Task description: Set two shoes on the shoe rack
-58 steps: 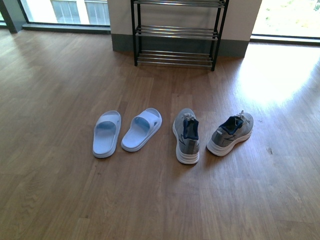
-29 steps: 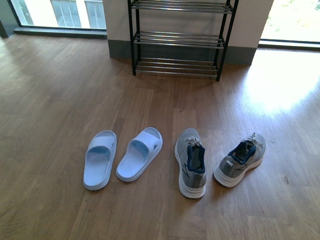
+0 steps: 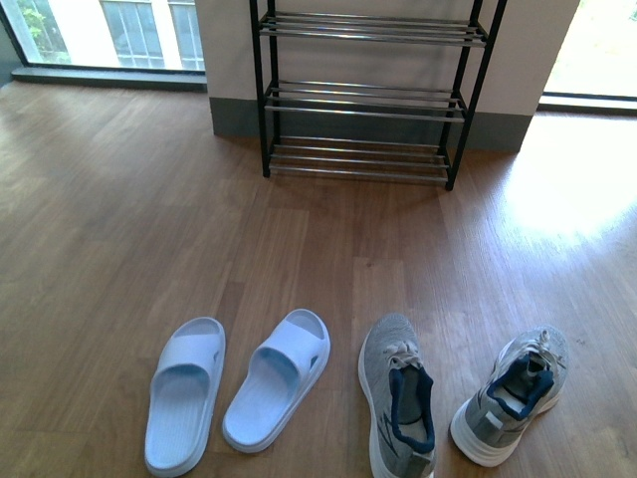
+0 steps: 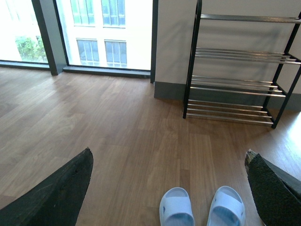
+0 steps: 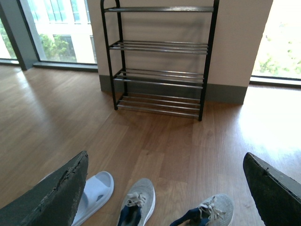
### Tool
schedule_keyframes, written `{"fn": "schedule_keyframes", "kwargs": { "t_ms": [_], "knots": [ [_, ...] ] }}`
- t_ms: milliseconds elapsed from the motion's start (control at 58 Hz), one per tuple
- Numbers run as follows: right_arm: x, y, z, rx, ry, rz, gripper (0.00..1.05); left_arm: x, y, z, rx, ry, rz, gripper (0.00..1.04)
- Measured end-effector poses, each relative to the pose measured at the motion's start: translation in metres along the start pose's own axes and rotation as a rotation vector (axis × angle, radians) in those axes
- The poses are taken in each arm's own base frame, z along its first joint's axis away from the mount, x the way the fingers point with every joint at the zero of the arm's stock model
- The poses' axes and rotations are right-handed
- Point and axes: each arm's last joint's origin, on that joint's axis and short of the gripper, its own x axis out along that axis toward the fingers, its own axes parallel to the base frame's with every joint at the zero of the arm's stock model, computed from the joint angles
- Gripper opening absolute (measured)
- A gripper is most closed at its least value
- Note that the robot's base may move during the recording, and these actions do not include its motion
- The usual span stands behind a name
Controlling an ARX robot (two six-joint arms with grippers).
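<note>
Wood floor under tall windows. The rack stands against the back wall, with no shoe on any shelf in view. The slides and sneakers sit side by side on the floor, well short of the rack. The left gripper and right gripper hover with fingers spread wide, holding nothing. I judge that the whole task remains.

Wood floor, pale blue slides side by side, grey sneakers beside them, shoe rack farther back

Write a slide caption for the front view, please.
Blue slides and grey sneakers on the floor before the shoe rack.
</note>
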Motion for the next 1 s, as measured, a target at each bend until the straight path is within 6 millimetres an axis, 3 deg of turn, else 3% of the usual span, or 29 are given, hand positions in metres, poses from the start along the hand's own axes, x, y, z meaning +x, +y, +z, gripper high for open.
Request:
{"fn": "schedule_keyframes", "kwargs": {
  "t_ms": [534,638,862,931,1000],
  "knots": [
    [0.000,0.000,0.000,0.000,0.000,0.000,0.96,0.000,0.000,0.000,0.000,0.000,0.000,0.95],
    [0.005,0.001,-0.006,0.067,0.106,-0.256,0.96,0.000,0.000,0.000,0.000,0.000,0.000,0.95],
    [0.055,-0.019,0.009,0.151,0.267,-0.355,0.96,0.000,0.000,0.000,0.000,0.000,0.000,0.95],
    [0.080,-0.028,0.004,0.160,0.332,-0.360,0.96,0.000,0.000,0.000,0.000,0.000,0.000,0.95],
    [0.114,-0.037,-0.015,0.166,0.457,-0.350,0.96,0.000,0.000,0.000,0.000,0.000,0.000,0.95]
  ]
}}
